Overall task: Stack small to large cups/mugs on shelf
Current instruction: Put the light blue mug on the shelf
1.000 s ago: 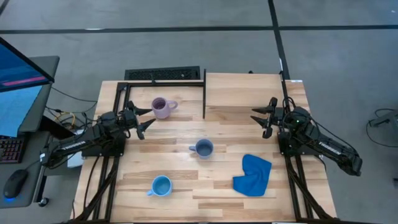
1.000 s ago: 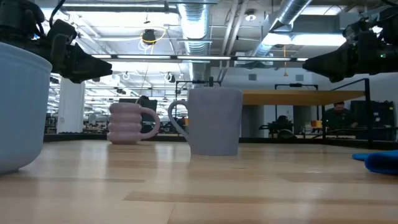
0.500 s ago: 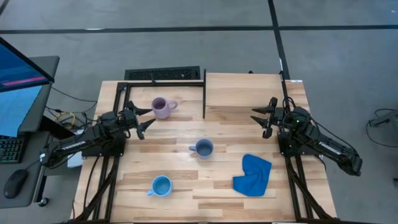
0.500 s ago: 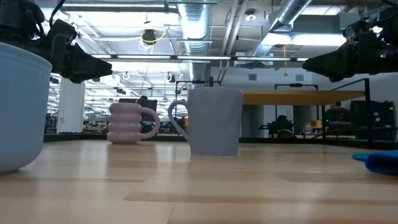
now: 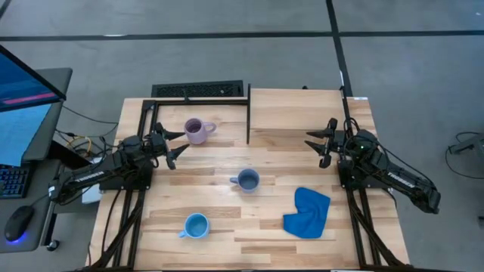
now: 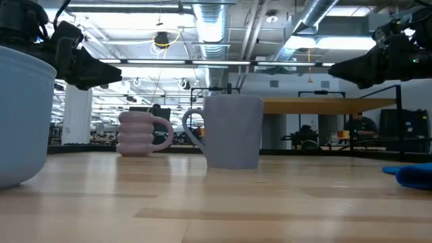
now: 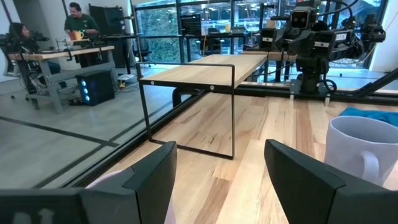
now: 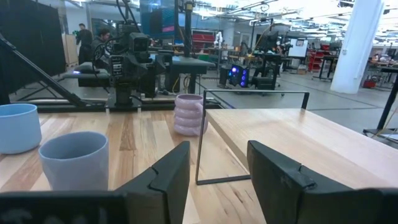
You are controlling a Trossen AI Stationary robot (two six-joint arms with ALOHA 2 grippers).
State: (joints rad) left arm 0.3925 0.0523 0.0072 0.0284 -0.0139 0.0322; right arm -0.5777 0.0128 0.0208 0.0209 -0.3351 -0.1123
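A lilac mug (image 5: 197, 130) stands upright at the table's far left. A grey-blue mug (image 5: 247, 180) stands at the middle, and a light blue mug (image 5: 196, 225) near the front left. The pale wood shelf (image 5: 296, 109) sits at the far right, raised on a thin black frame. My left gripper (image 5: 176, 143) is open and empty, just left of the lilac mug. My right gripper (image 5: 317, 143) is open and empty at the shelf's near edge. Both show in the low view, the left gripper (image 6: 101, 69) and the right gripper (image 6: 341, 67), above the table.
A crumpled blue cloth (image 5: 308, 213) lies at the front right. A black keyboard (image 5: 198, 90) lies beyond the table's far edge. A monitor (image 5: 23, 79) stands off the left side. People show in the room behind in the wrist views.
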